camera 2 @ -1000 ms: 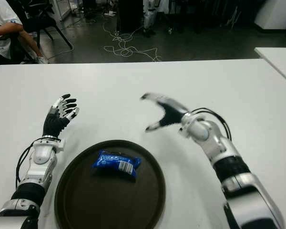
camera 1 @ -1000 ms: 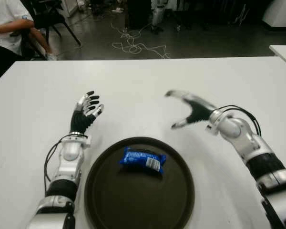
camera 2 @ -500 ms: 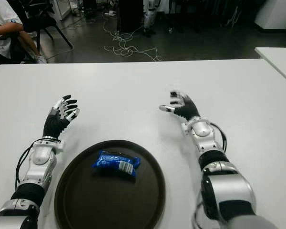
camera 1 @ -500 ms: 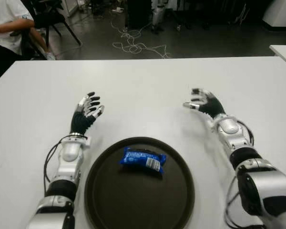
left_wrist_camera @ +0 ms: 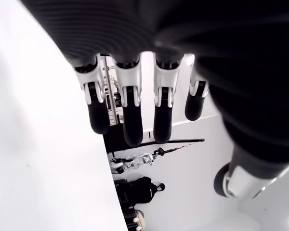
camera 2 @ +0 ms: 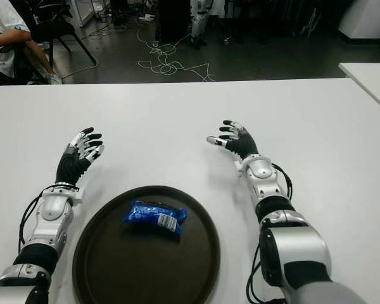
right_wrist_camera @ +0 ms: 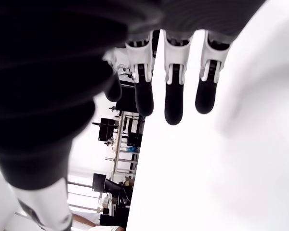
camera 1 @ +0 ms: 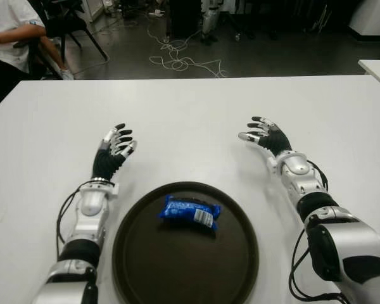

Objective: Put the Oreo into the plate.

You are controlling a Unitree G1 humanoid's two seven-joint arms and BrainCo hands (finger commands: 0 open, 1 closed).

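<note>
The white desk (camera 1: 196, 107) is seen spread wide, and a dark round plate (camera 1: 177, 272) is set at its near edge, between the two arms. The left hand (camera 1: 111, 152) is held just beyond the plate's left rim, fingers (left_wrist_camera: 130, 120) released, nothing gripped. The right hand (camera 1: 269, 136) is held beyond the right rim, fingers (right_wrist_camera: 173, 96) likewise released and empty. The blue Oreo (camera 1: 190, 212) is found lying inside the plate, toward its far side.

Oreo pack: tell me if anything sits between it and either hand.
Nothing visible does. The Oreo pack already lies in the plate, with bare table between it and the open left hand and open right hand.
</note>
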